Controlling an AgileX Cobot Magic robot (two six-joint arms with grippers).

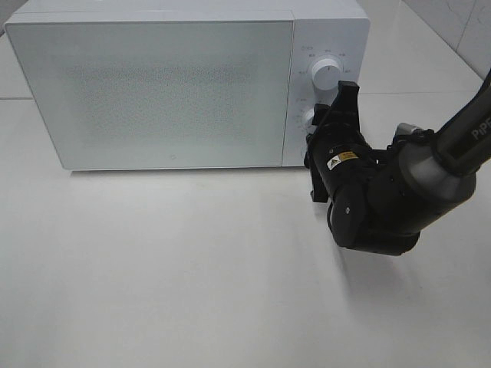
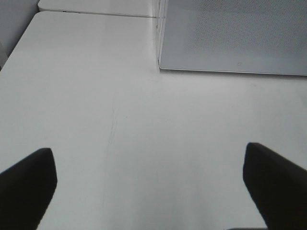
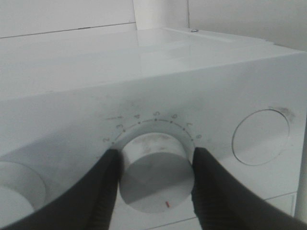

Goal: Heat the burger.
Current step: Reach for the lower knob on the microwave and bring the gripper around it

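Right wrist: right gripper around microwave dial.

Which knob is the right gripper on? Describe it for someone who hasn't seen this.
Find the white microwave; right of its door sit two round white knobs, one above the other. It is the lower knob, ringed by numbers and bearing a small red mark. The right gripper clamps it between black fingers, while the upper knob stands free.

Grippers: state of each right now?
Left gripper: open, empty.
Right gripper: closed on the microwave's lower knob.
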